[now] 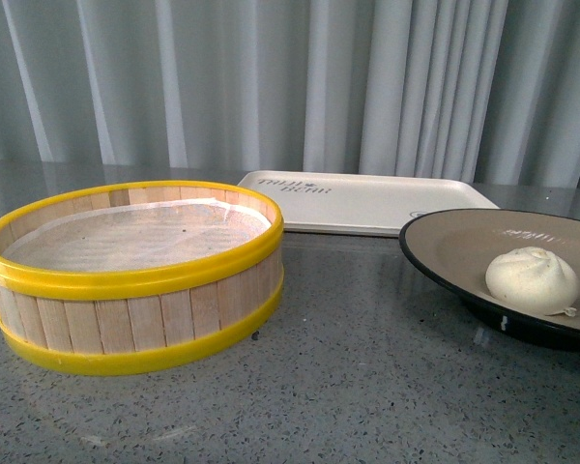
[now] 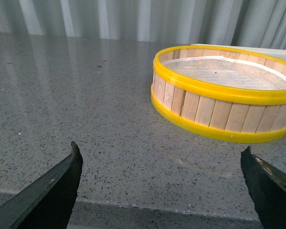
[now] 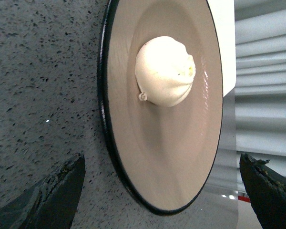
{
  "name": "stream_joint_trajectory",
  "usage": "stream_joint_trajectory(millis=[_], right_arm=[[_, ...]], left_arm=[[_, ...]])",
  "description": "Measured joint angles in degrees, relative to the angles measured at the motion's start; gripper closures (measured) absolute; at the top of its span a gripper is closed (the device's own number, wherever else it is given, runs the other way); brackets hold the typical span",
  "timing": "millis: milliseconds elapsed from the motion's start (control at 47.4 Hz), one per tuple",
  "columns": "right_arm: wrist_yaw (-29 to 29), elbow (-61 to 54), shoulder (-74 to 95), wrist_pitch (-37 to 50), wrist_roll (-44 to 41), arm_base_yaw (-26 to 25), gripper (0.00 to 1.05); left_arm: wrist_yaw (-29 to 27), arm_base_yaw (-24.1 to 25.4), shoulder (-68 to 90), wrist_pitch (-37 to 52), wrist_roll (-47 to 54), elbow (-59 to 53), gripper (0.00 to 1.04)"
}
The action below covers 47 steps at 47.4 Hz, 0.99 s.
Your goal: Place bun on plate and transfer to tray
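Observation:
The cream-white bun (image 1: 533, 279) (image 3: 165, 71) lies on the black-rimmed, grey-beige plate (image 1: 445, 242) (image 3: 157, 157) at the right of the table. Behind the plate, the flat off-white tray (image 1: 367, 200) with dark lettering rests near the curtain. Of my arms, only a dark bit of the right gripper shows in the front view. My right gripper (image 3: 162, 164) is open, its dark fingers straddling the near edge of the plate, with the bun farther off. My left gripper (image 2: 162, 155) is open over bare table, some way short of the steamer basket.
A yellow-rimmed wooden steamer basket (image 1: 135, 275) (image 2: 226, 93) with a white liner stands at the left, holding no bun. The table is grey speckled stone (image 1: 367, 387). A pale pleated curtain (image 1: 290, 77) hangs behind the table.

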Motion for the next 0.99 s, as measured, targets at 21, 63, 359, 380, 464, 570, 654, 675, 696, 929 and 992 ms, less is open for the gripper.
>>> stream_joint_trajectory(millis=[21, 63, 359, 380, 464, 570, 654, 675, 696, 929, 992], right_arm=[[-0.3, 0.0, 0.7, 0.6, -0.1, 0.0, 0.08], [-0.3, 0.0, 1.5, 1.4, -0.2, 0.1, 0.08], [-0.8, 0.0, 5.9, 5.7, -2.1, 0.5, 0.08], [-0.8, 0.0, 6.2, 6.0, -2.2, 0.6, 0.08], [-0.8, 0.0, 7.2, 6.9, -2.8, 0.7, 0.08], [-0.6, 0.0, 8.6, 7.8, -4.1, 0.8, 0.08], [-0.5, 0.0, 9.0, 7.9, -4.4, 0.8, 0.08], [-0.5, 0.0, 9.0, 8.0, -4.4, 0.7, 0.08], [-0.5, 0.0, 9.1, 8.2, -4.5, 0.7, 0.08], [-0.6, -0.2, 10.0, 8.9, -4.8, -0.1, 0.37], [-0.8, -0.4, 10.2, 8.9, -4.8, -0.4, 0.46]], left_arm=[[0.0, 0.0, 0.0, 0.0, 0.0, 0.0, 0.07], [0.0, 0.0, 0.0, 0.0, 0.0, 0.0, 0.07], [0.0, 0.0, 0.0, 0.0, 0.0, 0.0, 0.07], [0.0, 0.0, 0.0, 0.0, 0.0, 0.0, 0.07], [0.0, 0.0, 0.0, 0.0, 0.0, 0.0, 0.07], [0.0, 0.0, 0.0, 0.0, 0.0, 0.0, 0.07], [0.0, 0.0, 0.0, 0.0, 0.0, 0.0, 0.07], [0.0, 0.0, 0.0, 0.0, 0.0, 0.0, 0.07], [0.0, 0.0, 0.0, 0.0, 0.0, 0.0, 0.07], [0.0, 0.0, 0.0, 0.0, 0.0, 0.0, 0.07], [0.0, 0.0, 0.0, 0.0, 0.0, 0.0, 0.07]])
